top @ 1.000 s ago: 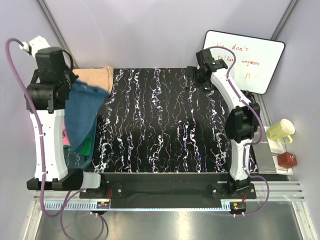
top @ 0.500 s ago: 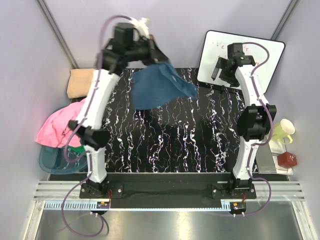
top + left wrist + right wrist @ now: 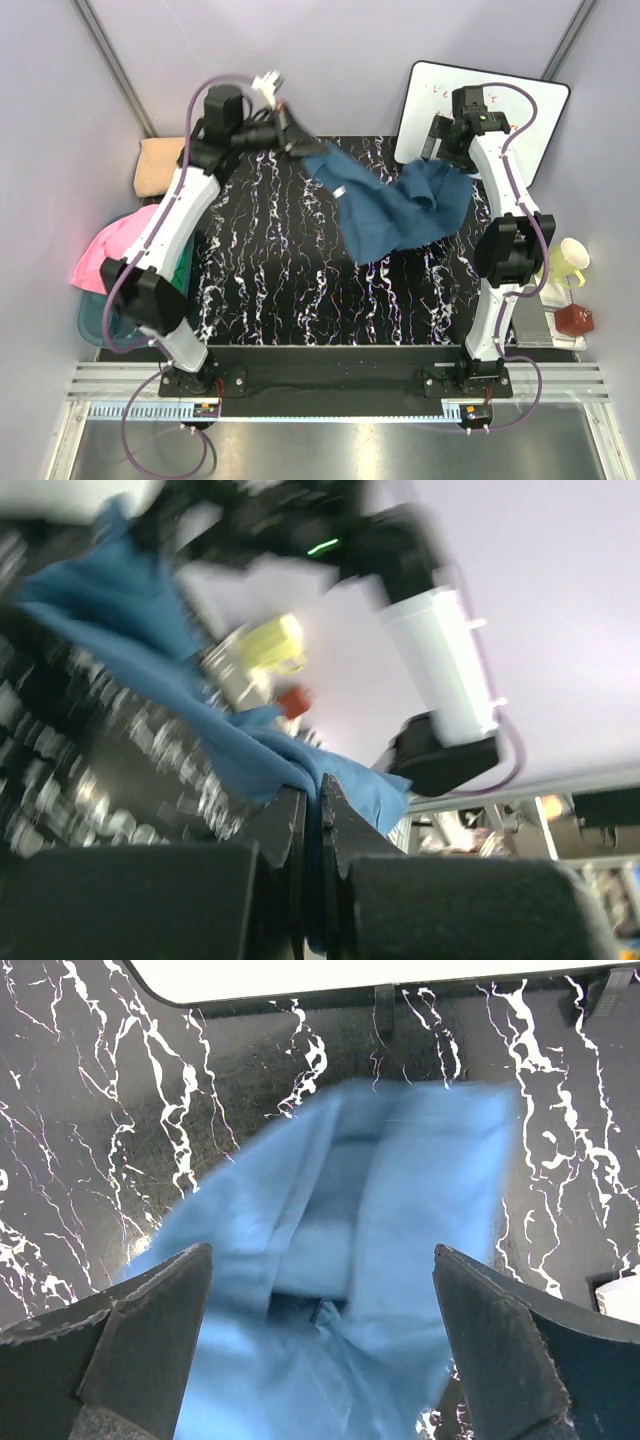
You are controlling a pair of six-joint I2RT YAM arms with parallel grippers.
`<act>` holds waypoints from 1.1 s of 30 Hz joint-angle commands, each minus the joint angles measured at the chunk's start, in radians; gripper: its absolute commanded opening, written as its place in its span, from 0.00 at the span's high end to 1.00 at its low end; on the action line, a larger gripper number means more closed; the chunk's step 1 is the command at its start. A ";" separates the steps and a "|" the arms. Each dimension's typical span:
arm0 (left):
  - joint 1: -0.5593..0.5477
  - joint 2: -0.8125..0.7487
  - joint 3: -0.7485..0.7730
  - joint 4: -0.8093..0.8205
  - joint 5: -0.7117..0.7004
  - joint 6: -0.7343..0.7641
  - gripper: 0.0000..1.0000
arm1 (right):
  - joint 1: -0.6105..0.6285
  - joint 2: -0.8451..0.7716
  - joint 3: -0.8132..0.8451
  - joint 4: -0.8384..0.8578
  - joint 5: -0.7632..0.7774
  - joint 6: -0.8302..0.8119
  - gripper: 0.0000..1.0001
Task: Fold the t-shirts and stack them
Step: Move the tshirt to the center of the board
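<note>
A dark teal-blue t-shirt [image 3: 395,210] stretches across the back right of the black marbled table [image 3: 280,290]. My left gripper [image 3: 298,146] is shut on its left end; in the left wrist view the cloth [image 3: 150,670] is pinched between the fingers of that gripper [image 3: 312,792]. My right gripper [image 3: 438,150] hovers open over the shirt's right end, and the blurred blue cloth [image 3: 400,1180] lies below and between that gripper's [image 3: 320,1252] spread fingers. A tan t-shirt [image 3: 155,165] lies folded at the back left. A pink t-shirt [image 3: 115,250] and a green one [image 3: 182,270] are heaped at the left.
A teal bin [image 3: 100,322] sits under the pink heap at the table's left edge. A whiteboard [image 3: 505,110] leans at the back right, close behind my right gripper. A yellow mug [image 3: 563,262] and a red object [image 3: 575,318] stand on the right-hand shelf.
My left arm swung from the left-hand bin to the back middle, carrying the blue t-shirt rightward. The shirt now trails under the right gripper, which shifted slightly at the back right.
</note>
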 commanded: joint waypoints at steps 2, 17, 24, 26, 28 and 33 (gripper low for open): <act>0.155 -0.030 -0.504 -0.150 0.013 0.109 1.00 | 0.004 -0.009 0.019 0.008 0.005 -0.030 0.00; 0.217 0.082 -0.108 -0.752 -0.489 0.464 0.01 | 0.005 -0.021 -0.169 0.026 -0.293 -0.043 0.00; 0.052 0.111 -0.159 -0.751 -0.419 0.518 0.06 | 0.004 -0.018 -0.332 0.041 -0.334 -0.062 0.03; 0.015 0.120 -0.167 -0.761 -0.425 0.553 0.09 | 0.002 -0.019 -0.361 0.060 -0.401 -0.074 0.06; -0.029 0.145 -0.147 -0.781 -0.451 0.587 0.10 | 0.002 -0.027 -0.381 0.077 -0.434 -0.074 0.08; -0.101 0.212 -0.131 -0.807 -0.474 0.618 0.11 | 0.004 -0.016 -0.420 0.106 -0.526 -0.069 0.14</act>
